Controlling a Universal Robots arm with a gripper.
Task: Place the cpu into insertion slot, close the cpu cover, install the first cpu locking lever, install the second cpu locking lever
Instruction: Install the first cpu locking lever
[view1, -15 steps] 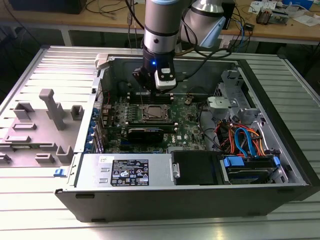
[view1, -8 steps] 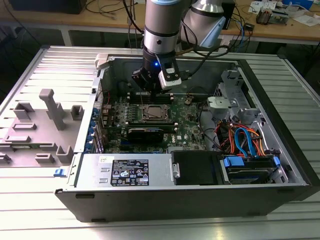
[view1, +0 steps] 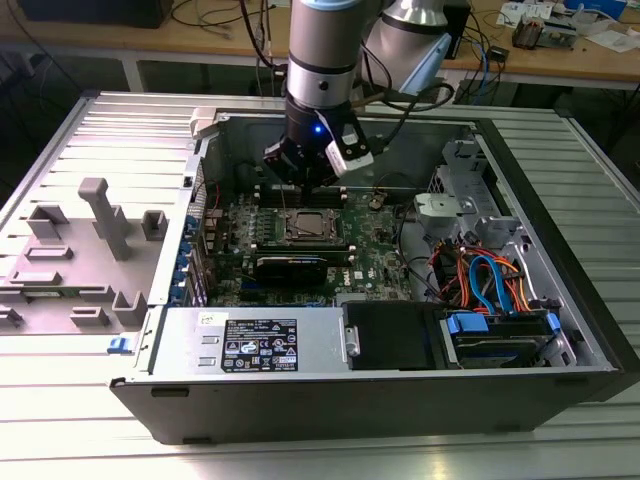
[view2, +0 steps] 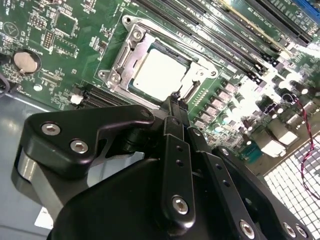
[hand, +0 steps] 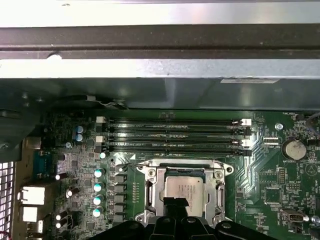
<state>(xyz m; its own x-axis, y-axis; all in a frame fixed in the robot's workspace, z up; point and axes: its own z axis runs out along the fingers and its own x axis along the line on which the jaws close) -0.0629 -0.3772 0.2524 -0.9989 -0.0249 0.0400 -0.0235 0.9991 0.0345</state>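
The cpu (view2: 159, 74) lies flat in the insertion slot (hand: 150, 192) on the green motherboard; its silver top also shows in the first wrist view (hand: 184, 190) and the exterior view (view1: 305, 227). The cpu cover (view2: 123, 54), a silver frame plate, lies down around the chip. I cannot make out how the locking levers stand. My gripper (view2: 175, 97) is shut with nothing between its black fingers (view2: 177, 150). Its tips hover just over one edge of the socket (hand: 175, 202). In the exterior view the gripper (view1: 303, 190) hangs right behind the socket inside the open case.
Long black memory slots (hand: 175, 132) run beside the socket. A coin battery (hand: 293, 148) sits on the board. The case holds a power supply (view1: 255, 340) in front and coloured drive cables (view1: 490, 280) at the exterior view's right. A grey fixture (view1: 95, 215) stands outside the case on the left.
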